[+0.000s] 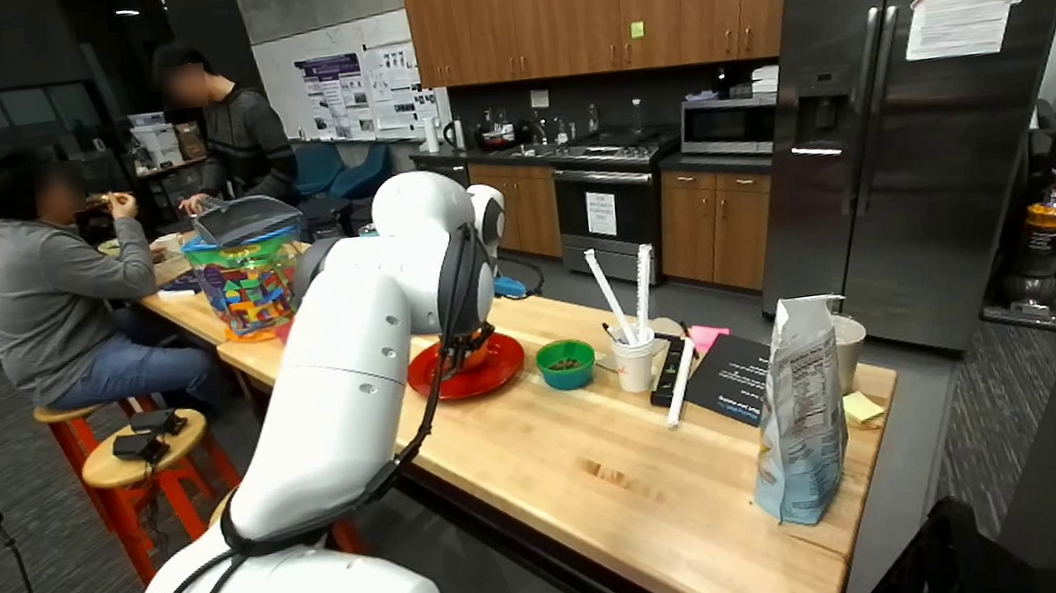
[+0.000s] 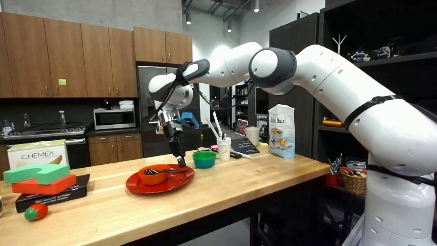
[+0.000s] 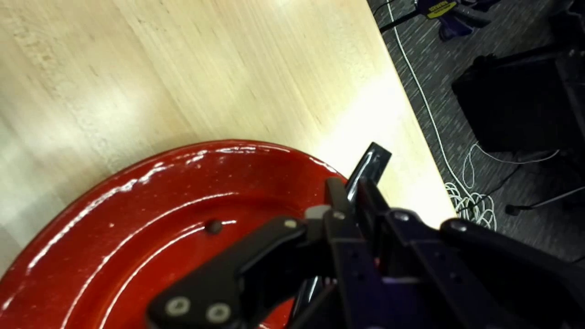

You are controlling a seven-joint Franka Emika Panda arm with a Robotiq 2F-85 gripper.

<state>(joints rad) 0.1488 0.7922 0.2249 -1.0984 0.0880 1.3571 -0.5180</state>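
My gripper (image 2: 181, 162) points down over the red plate (image 2: 136, 186), beside an orange bowl (image 2: 153, 180). A black spoon-like utensil (image 2: 177, 171) lies in the bowl, its handle reaching out over the plate. In the wrist view the two fingers (image 3: 349, 183) are a narrow gap apart at the black handle (image 3: 371, 160), which passes at or beneath them; whether they grip it is unclear. The handle's end sticks out past the plate's rim (image 3: 183, 160). In an exterior view the arm partly hides the gripper (image 1: 461, 345). A green bowl (image 2: 204, 161) stands beside the plate.
A paper cup (image 2: 224, 148) with pens and white sticks, a dark leaflet (image 1: 732, 378) and an oats bag (image 2: 282, 131) stand or lie on the table. A toy strawberry (image 2: 36, 212), foam blocks (image 2: 44, 184) and a Chemex box (image 2: 37, 153) are at the other end. People (image 1: 70, 257) are nearby.
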